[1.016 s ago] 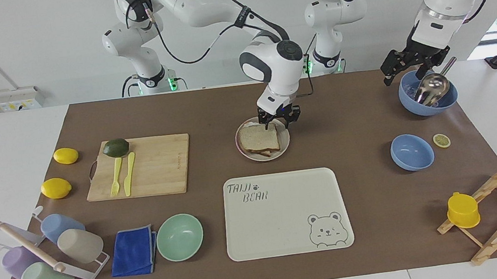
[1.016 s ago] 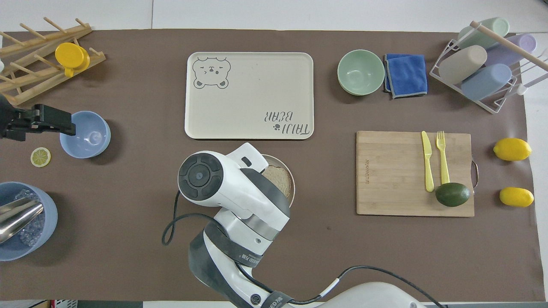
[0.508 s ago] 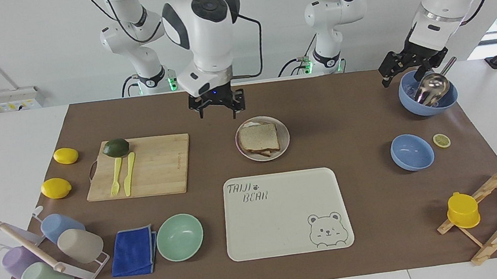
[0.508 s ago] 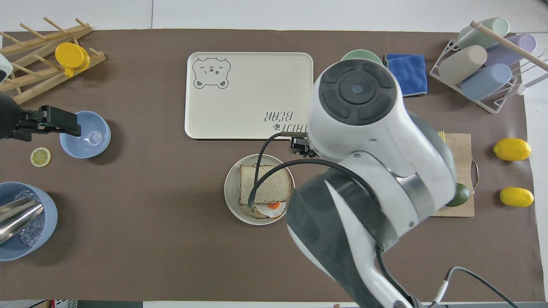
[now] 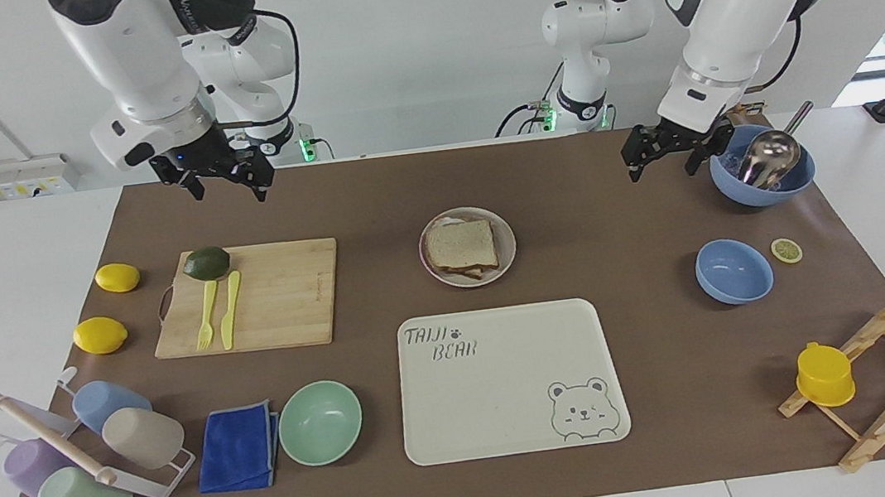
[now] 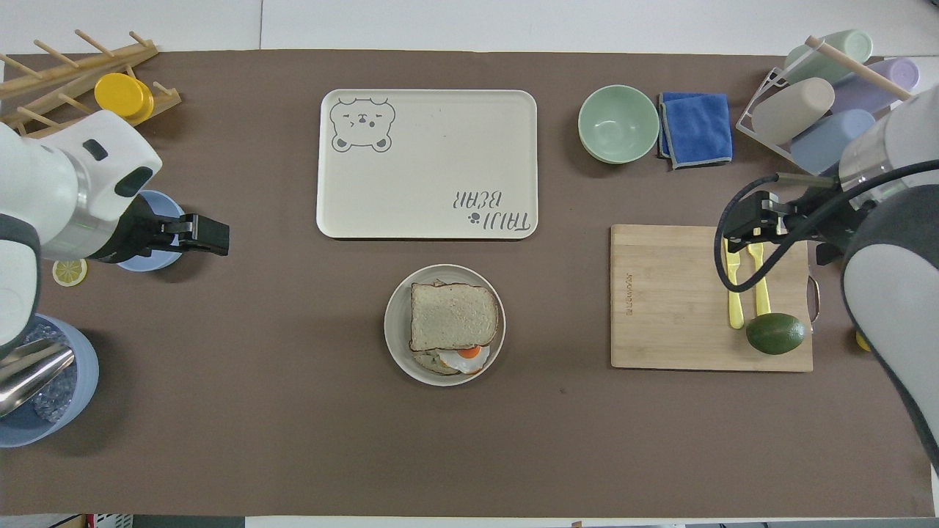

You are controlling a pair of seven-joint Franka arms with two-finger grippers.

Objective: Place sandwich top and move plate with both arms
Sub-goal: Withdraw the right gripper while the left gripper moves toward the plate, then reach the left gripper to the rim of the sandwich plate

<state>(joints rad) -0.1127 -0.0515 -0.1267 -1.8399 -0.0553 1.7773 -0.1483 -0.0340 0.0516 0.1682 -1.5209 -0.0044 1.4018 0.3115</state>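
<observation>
The left gripper (image 5: 665, 156), black, two-fingered, is seen spread open and empty at upper right of the facing view, over the brown mat beside the large blue bowl with a metal scoop (image 5: 762, 164). The right gripper (image 5: 222, 178), likewise wide open and empty, is held at upper left, above the wooden cutting board (image 5: 265, 298). The pale tan bread slice (image 5: 460, 245) is laid atop the egg toast on the round cream plate (image 5: 504, 233) at centre frame, just above the cream rectangular bear tray (image 5: 507, 379).
</observation>
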